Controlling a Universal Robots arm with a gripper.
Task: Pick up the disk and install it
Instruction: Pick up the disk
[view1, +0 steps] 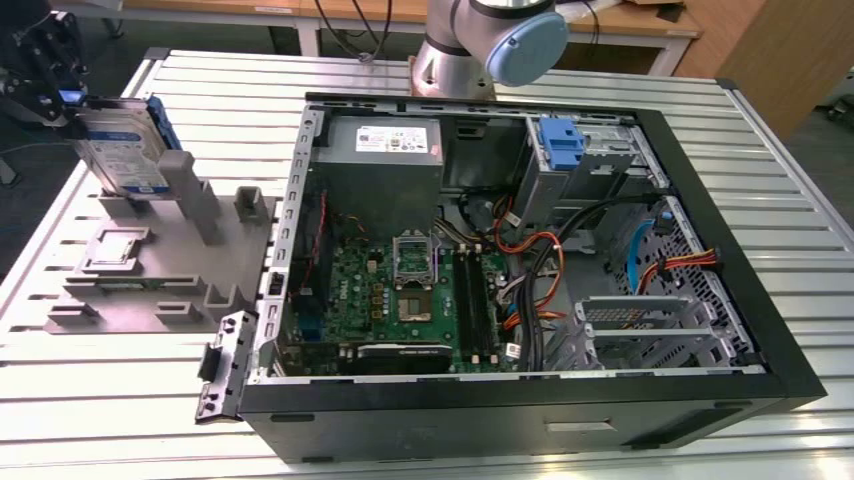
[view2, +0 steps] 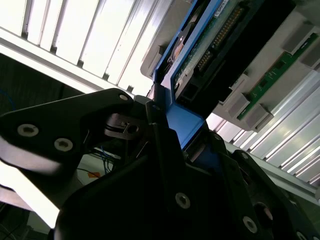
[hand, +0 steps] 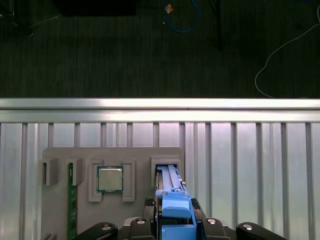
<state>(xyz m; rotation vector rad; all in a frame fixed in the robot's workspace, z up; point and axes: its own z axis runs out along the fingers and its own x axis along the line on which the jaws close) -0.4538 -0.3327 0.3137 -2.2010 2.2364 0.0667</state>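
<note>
The disk (view1: 127, 150), a silver drive in a blue carrier, stands on edge at the far end of the grey holder block (view1: 147, 270), toward the exterior view's left. My gripper (view1: 56, 92) is at the disk's upper end, shut on the blue carrier. In the second wrist view my black fingers (view2: 160, 145) clamp the blue frame, and the disk's circuit board side (view2: 210, 45) shows beyond them. In the first wrist view the disk (hand: 170, 185) runs from my gripper (hand: 176, 227) down into a slot of the holder block (hand: 60, 155).
The open computer case (view1: 787, 330) lies on the ribbed metal table, with a blue bracket (view1: 563, 145) on the drive bay at its far corner. A processor chip (hand: 109, 179) and a green memory stick (hand: 71, 200) sit in the holder. The arm's base (view1: 467, 50) stands behind the case.
</note>
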